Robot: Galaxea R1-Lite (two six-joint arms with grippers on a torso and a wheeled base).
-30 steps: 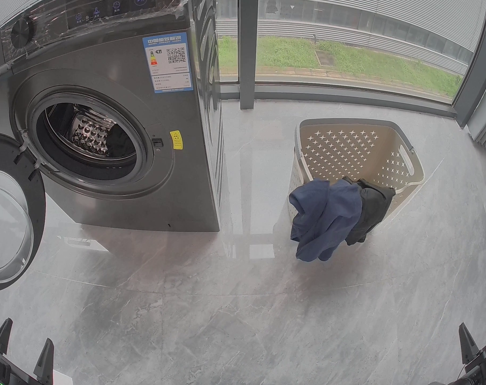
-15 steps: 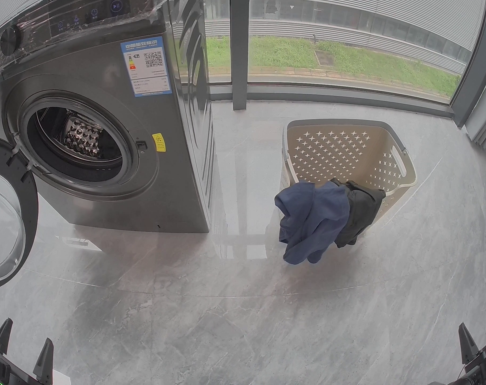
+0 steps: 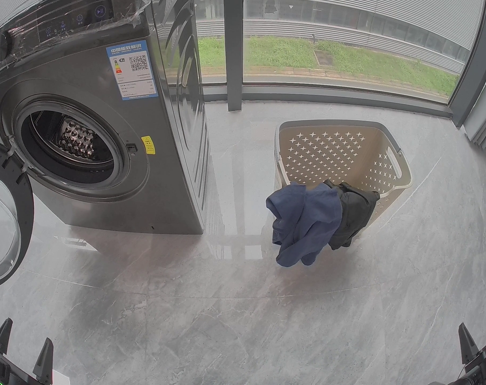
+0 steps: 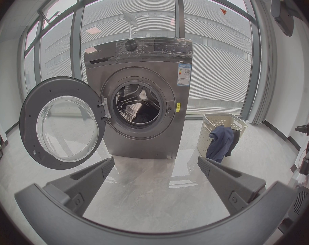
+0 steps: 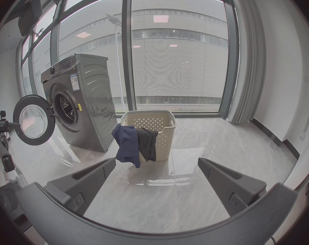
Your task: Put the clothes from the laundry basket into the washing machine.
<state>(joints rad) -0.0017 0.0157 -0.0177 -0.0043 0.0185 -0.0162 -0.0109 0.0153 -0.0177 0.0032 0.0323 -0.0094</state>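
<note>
Washing machine [image 3: 168, 135]: on the robot's left, round door [image 3: 2, 215] swung wide open, drum exposed.
Laundry basket [image 3: 339, 126]: on the floor [image 3: 243, 316], right of the machine.
Clothes: blue garment [image 3: 301, 220] and black garment [image 3: 355, 212] draped side by side over the basket's near rim.
Left gripper [image 4: 154, 160]: low, fingers spread, holding nothing.
Right gripper [image 5: 156, 160]: low, fingers spread wide, empty too.

right gripper [image 5: 156, 163]: fingers spread wide, nothing between them, over grey floor [image 5: 195, 177]. laundry basket [image 5: 163, 125] at 12 o'clock from the gripper, upright on the floor. blue garment [image 5: 127, 143] and black garment [image 5: 147, 145] hang over its near rim, touching, blue on the washer side. washing machine [image 5: 93, 96] at 10 o'clock, door [image 5: 33, 119] swung open. window wall [image 5: 178, 51] behind both; curtain [image 5: 246, 68] at 1 o'clock.
</note>
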